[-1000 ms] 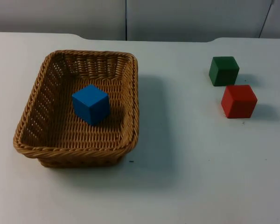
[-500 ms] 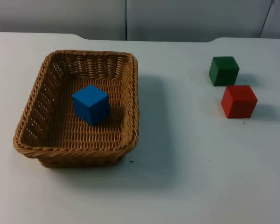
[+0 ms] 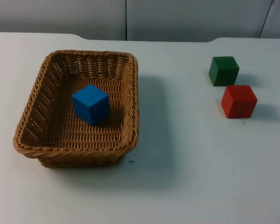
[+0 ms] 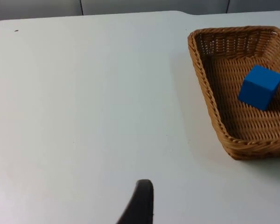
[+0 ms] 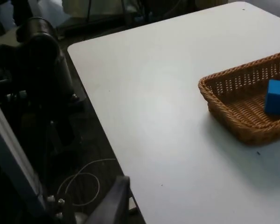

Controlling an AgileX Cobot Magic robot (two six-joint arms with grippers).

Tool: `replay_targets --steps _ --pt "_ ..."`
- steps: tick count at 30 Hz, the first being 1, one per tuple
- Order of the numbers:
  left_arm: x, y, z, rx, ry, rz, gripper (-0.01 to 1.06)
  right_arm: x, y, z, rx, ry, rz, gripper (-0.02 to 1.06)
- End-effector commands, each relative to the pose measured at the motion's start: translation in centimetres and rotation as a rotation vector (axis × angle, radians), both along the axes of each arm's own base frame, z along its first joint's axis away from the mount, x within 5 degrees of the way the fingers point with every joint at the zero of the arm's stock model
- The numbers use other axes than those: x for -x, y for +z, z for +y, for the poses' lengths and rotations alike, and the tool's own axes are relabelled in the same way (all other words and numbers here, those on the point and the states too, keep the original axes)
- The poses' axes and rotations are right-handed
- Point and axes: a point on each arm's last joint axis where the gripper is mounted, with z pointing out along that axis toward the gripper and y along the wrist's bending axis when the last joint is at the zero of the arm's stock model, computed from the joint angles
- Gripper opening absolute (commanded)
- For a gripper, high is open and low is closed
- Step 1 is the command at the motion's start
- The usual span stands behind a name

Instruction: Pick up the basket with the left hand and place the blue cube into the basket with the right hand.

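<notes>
A brown wicker basket point(image 3: 74, 150) stands on the white table at the left of the top view. The blue cube point(image 3: 90, 104) lies inside it, near the middle of its floor. My left gripper point(image 4: 140, 203) hovers over bare table well away from the basket point(image 4: 206, 88), where the blue cube point(image 4: 260, 87) rests. My right gripper point(image 5: 113, 200) hangs near the table's edge, far from the basket point(image 5: 228, 116) and the blue cube point(image 5: 277, 96). Both arms wait, touching nothing.
A green cube point(image 3: 223, 70) and a red cube point(image 3: 238, 101) sit close together at the right of the table. The grey partition wall point(image 3: 177, 18) closes the far side. Beyond the table edge point(image 5: 91, 105) lie dark floor and robot hardware.
</notes>
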Motion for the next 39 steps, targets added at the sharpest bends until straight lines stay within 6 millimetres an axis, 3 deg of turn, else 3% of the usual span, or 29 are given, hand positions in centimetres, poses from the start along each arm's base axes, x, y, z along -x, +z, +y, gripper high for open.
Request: replay_targets --steps 1,6,19,21,25,39 --pt "-0.1 -0.1 0.1 -0.006 -0.001 -0.013 0.8 0.5 -0.3 -0.9 0.001 0.037 -0.002 0.99" --pt "-0.1 -0.1 0.1 -0.006 -0.001 -0.013 0.8 0.6 -1.6 -0.6 0.08 0.074 0.003 0.99" --pt "-0.1 -0.1 0.1 -0.006 -0.001 -0.013 0.8 0.5 -2.2 -0.5 0.116 0.059 0.004 0.99" --pt "-0.1 -0.1 0.1 -0.006 -0.001 -0.013 0.82 0.5 -2.2 -0.5 0.116 0.059 0.004 0.99" --pt "-0.1 -0.1 0.1 -0.006 -0.001 -0.013 0.95 0.5 -2.2 -0.5 0.118 0.067 0.002 0.99" --pt "-0.1 -0.1 0.1 -0.006 -0.001 -0.013 0.96 0.5 -2.2 -0.5 0.117 0.066 0.004 0.99"
